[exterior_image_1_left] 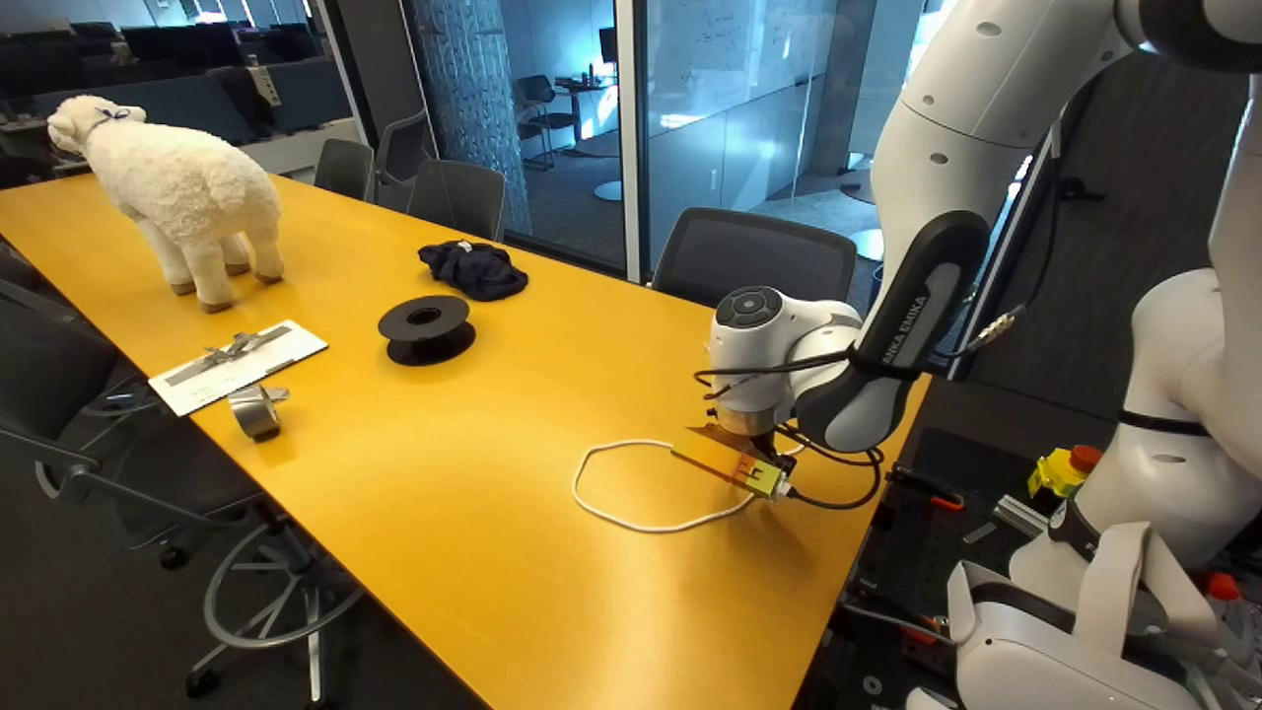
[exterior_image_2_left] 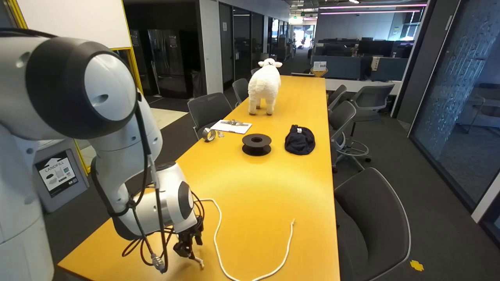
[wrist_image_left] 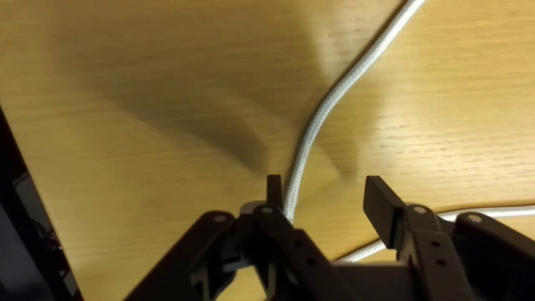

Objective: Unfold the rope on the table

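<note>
The white rope (exterior_image_1_left: pixel 651 530) lies in a loose open curve on the yellow-orange table (exterior_image_1_left: pixel 473 424). In an exterior view the rope (exterior_image_2_left: pixel 217 236) bends in an S, dips past the lower edge and has a free end at right; a short piece shows by my fingertips. My gripper (exterior_image_2_left: pixel 196 250) is low over the table (exterior_image_2_left: pixel 242 183), fingers down. In the wrist view the gripper (wrist_image_left: pixel 324 184) is open; one strand of rope (wrist_image_left: pixel 319 117) runs between the fingers, close to the left one. Another strand passes behind the right finger. The arm hides part of the rope.
A black spool (exterior_image_1_left: pixel 426 330), dark cloth (exterior_image_1_left: pixel 475 269), clipboard (exterior_image_1_left: pixel 237 365), tape roll (exterior_image_1_left: pixel 254 412) and white toy sheep (exterior_image_1_left: pixel 187 187) stand farther along the table. Chairs (exterior_image_2_left: pixel 375 230) line its sides. A cable loop (exterior_image_1_left: pixel 838 483) hangs by the gripper. A table edge shows in the wrist view.
</note>
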You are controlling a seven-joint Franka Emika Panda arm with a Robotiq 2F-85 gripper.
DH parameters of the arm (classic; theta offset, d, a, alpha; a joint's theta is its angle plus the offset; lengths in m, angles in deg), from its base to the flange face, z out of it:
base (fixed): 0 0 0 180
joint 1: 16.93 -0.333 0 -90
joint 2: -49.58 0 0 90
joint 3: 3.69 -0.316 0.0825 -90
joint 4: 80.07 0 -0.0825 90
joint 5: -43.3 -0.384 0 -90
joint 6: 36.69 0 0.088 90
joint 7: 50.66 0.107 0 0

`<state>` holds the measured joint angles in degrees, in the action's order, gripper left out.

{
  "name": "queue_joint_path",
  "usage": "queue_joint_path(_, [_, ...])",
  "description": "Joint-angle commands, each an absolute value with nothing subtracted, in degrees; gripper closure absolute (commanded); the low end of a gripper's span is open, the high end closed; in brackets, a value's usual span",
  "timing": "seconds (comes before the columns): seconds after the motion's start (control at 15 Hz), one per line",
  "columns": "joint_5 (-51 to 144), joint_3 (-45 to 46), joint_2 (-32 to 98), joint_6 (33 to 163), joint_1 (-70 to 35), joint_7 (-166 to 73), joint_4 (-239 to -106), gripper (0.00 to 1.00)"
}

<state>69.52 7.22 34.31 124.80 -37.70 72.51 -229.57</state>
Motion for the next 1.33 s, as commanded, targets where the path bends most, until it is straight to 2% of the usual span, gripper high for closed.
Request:
queue_joint_path(0.0, [74.28, 8.09, 43.66, 124.68, -35.16, 62.12, -234.67, 0.12])
queue_joint_path(0.13, [73.88, 7.43, 49.36, 123.33, -32.2, 53.03, -237.29, 0.01])
queue_joint_path(0.2, [73.56, 6.65, 51.75, 122.91, -30.72, 48.92, -238.52, 0.0])
queue_joint_path(0.33, [72.16, 6.65, 57.58, 121.76, -29.49, 40.15, -241.76, 0.0])
queue_joint_path(0.4, [71.32, 3.32, 60.11, 120.89, -25.81, 35.87, -242.91, 0.0])
queue_joint_path(0.47, [68.79, 8.79, 56.94, 119.95, -32.6, 31.77, -238.26, 0.0])
queue_joint_path(0.6, [66.85, 13.35, 62.5, 115.94, -36.96, 23.3, -238.78, 0.0])
queue_joint_path(0.8, [66.81, 18.47, 71.68, 105.33, -40.95, 10.97, -237.51, 0.0])
queue_joint_path(1.27, [69.21, 19.77, 91.01, 78.35, -39.16, -16.8, -231.43, 0.0])
